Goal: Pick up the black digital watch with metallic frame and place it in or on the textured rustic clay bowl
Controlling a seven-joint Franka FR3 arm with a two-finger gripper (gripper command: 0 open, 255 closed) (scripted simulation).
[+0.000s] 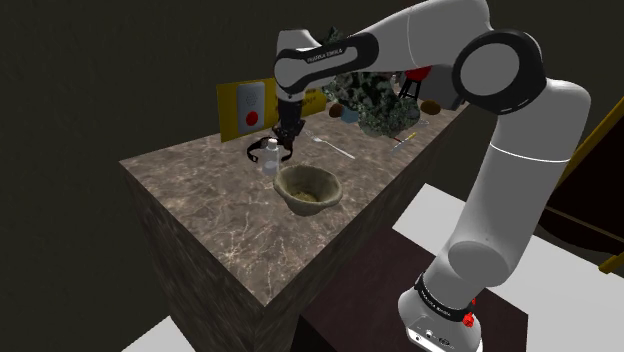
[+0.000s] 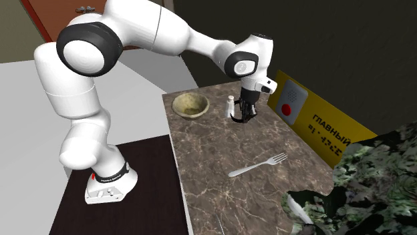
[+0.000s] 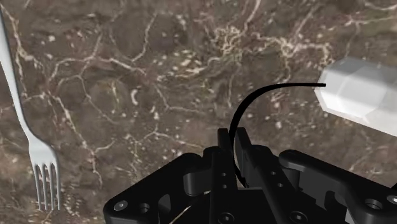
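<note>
My gripper holds one black watch (image 3: 253,96), and the counter carries one tan bowl (image 1: 307,188), one silver fork (image 2: 257,165), one white shaker (image 3: 362,95), and one yellow sign (image 2: 321,130) along its far edge.

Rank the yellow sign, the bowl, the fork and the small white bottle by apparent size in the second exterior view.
1. yellow sign: largest.
2-3. bowl and fork: unsure. The fork is longer but thinner, and nearer the camera.
4. white bottle: smallest.
</note>
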